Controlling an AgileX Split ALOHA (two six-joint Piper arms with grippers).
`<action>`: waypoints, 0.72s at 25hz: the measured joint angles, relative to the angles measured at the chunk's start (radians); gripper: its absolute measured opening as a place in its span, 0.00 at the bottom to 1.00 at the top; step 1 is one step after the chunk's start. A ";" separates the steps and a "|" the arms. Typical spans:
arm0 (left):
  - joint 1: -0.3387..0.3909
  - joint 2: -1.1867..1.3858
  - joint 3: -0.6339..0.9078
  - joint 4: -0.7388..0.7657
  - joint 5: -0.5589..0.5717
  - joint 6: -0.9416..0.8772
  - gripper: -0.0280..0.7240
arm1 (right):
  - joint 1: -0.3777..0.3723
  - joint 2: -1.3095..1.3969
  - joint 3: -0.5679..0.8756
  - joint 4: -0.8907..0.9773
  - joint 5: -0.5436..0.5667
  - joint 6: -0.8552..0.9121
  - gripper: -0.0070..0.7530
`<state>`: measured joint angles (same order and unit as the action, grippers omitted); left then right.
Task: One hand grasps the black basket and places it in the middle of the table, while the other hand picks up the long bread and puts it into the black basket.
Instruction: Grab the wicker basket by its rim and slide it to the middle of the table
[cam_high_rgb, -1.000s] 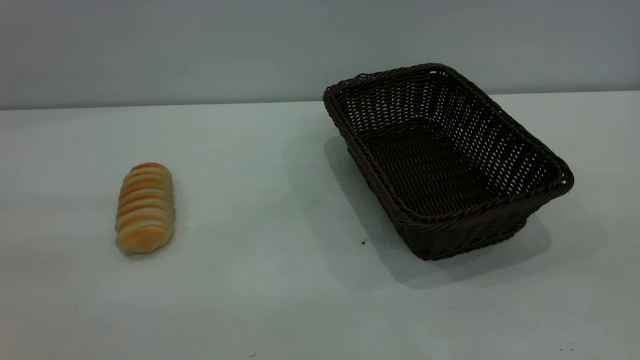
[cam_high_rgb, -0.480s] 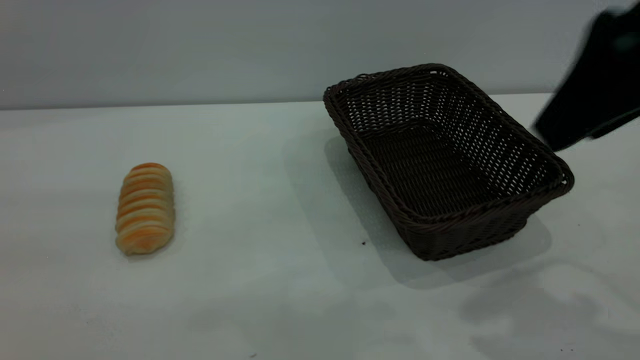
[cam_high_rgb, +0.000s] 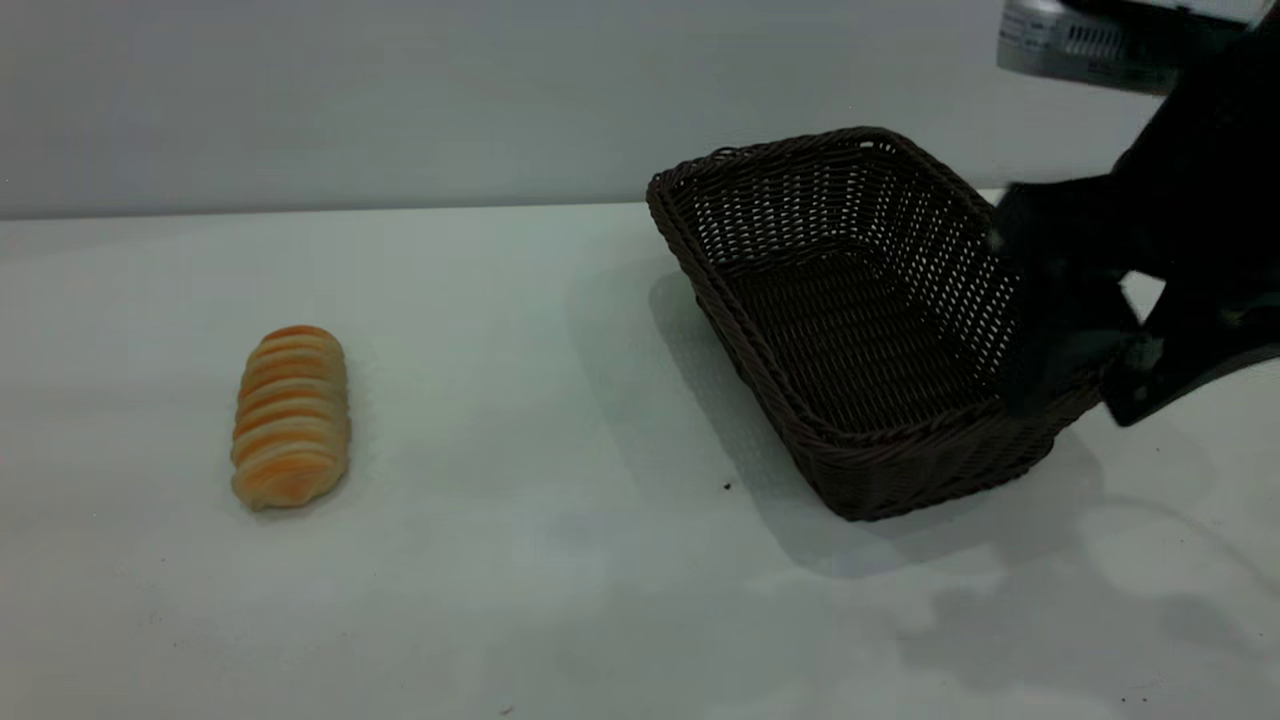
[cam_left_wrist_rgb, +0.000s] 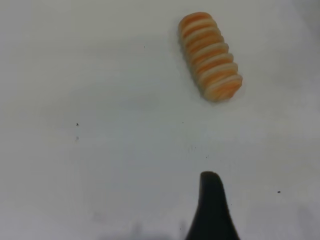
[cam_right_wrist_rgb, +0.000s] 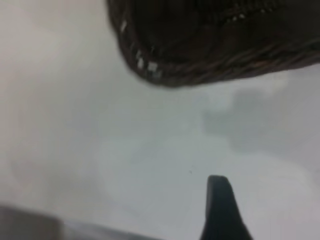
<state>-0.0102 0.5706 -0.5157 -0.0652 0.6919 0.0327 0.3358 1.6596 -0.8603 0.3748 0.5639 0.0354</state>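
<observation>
fingers of the right gripper (cam_high_rgb: 1090, 375) stand apart over the right end of the basket (cam_high_rgb: 880, 330): one finger lies in front of the rim on the inner side, the other just outside the corner. whether either touches the wicker cannot be told. the basket rests on the table (cam_high_rgb: 560, 560). the bread (cam_high_rgb: 291, 415) lies flat, well apart from those fingers. in the left wrist view one left gripper fingertip (cam_left_wrist_rgb: 212, 207) shows, near the bread (cam_left_wrist_rgb: 210, 55); whether its fingers are apart or together cannot be told.

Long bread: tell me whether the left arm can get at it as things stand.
Probably yes. The long bread lies alone on the bare table, far from the black basket, and the left wrist view shows nothing between the arm and it.
</observation>
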 joint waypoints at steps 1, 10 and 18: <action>0.000 0.000 0.000 0.000 0.000 0.000 0.82 | 0.000 0.011 0.000 0.004 -0.019 0.045 0.66; 0.000 0.000 0.000 0.000 0.000 0.000 0.82 | 0.000 0.148 -0.002 0.013 -0.220 0.427 0.66; 0.000 0.000 0.000 0.000 0.000 0.000 0.82 | 0.000 0.223 -0.004 0.020 -0.350 0.613 0.66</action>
<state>-0.0102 0.5706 -0.5157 -0.0652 0.6919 0.0327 0.3358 1.8828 -0.8643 0.3952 0.2144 0.6482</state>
